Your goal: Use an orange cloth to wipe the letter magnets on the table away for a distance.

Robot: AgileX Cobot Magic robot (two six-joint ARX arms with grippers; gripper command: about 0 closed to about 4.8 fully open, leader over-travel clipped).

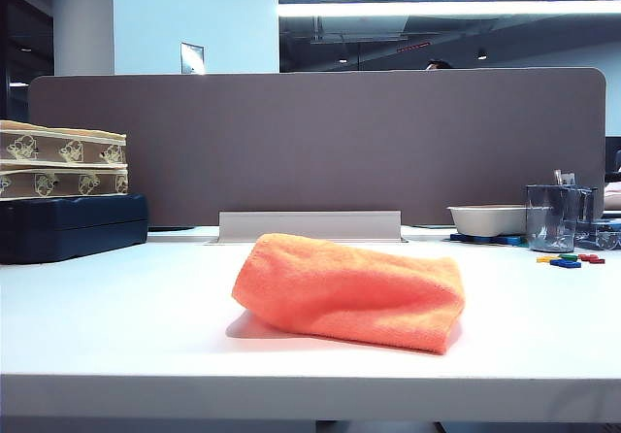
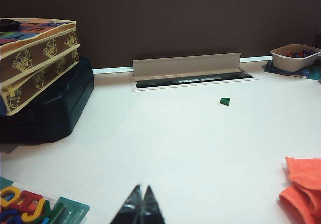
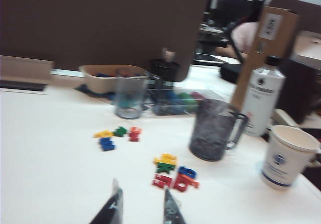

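White table [image 1: 116,336] holds the orange cloth [image 1: 349,292] in its middle, untouched. Letter magnets [image 3: 173,173] sit by the right edge, unwiped. Right gripper [image 3: 142,206] hangs over them, parted, empty. Left gripper [image 2: 142,204] is pinched closed, empty.

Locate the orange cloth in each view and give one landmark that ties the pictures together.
Exterior view: the orange cloth lies mid-table, in front of the brown divider panel.
Left wrist view: only a corner of it shows, at the frame's edge.
Right wrist view: not in it.
Shared landmark: the brown divider panel.
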